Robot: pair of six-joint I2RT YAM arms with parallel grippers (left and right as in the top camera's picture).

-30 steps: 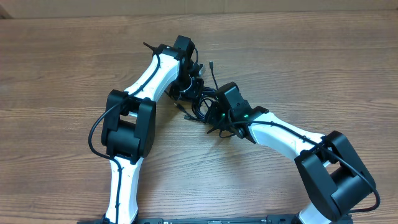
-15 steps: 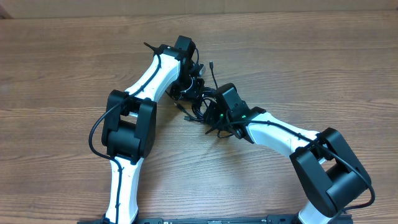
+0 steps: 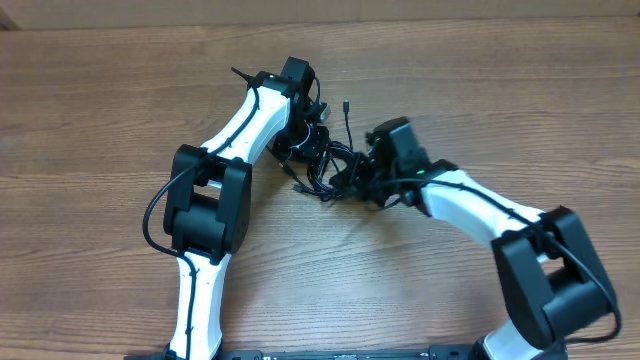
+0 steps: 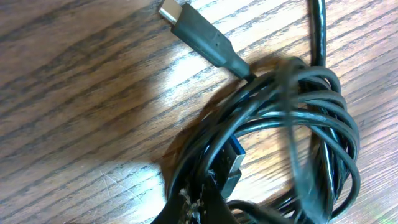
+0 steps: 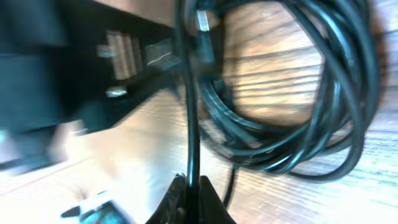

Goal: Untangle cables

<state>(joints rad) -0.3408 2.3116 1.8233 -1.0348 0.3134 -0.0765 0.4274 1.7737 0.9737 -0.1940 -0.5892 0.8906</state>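
surface: wood-grain table (image 3: 120,80) filling view, tan strip (image 3: 450,8) running along 12 o'clock edge | cables (image 3: 335,165) lying bunched near centre | left gripper (image 4: 189,208) pinching cables | right gripper (image 5: 191,190) at 3 o'clock of the bunch, pinching one strand

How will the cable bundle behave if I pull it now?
Probably floppy and light: the cables lie in thin, slack loops. Though the loops overlap, the strand pinched by the right gripper would likely slide free rather than drag the whole bunch. Its glossy surface may slip in the jaws.
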